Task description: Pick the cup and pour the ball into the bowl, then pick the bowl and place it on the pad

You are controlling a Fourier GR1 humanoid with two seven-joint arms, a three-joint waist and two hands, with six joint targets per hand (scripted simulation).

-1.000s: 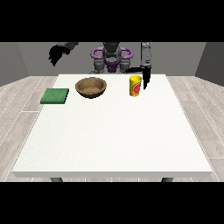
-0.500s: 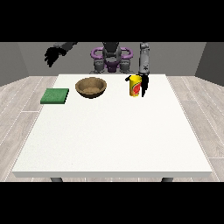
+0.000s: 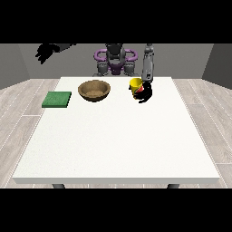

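A yellow cup (image 3: 135, 84) with a red mark stands on the white table (image 3: 116, 136), right of centre at the far side. The hand at the view's right (image 3: 146, 94) is against the cup's right side with its fingers curled round it. No ball shows in the cup from here. The brown wooden bowl (image 3: 94, 90) sits to the left of the cup, with a gap between them. A green pad (image 3: 57, 99) lies flat near the table's left edge. The hand at the view's left (image 3: 45, 51) is raised high beyond the table's far left corner, holding nothing.
The robot's torso (image 3: 115, 59) stands behind the far edge of the table. The wide near half of the table holds no objects. Grey plank floor surrounds the table.
The hand at the view's right has come down and closed round the cup's side. The hand at the view's left has risen higher and moved further left.
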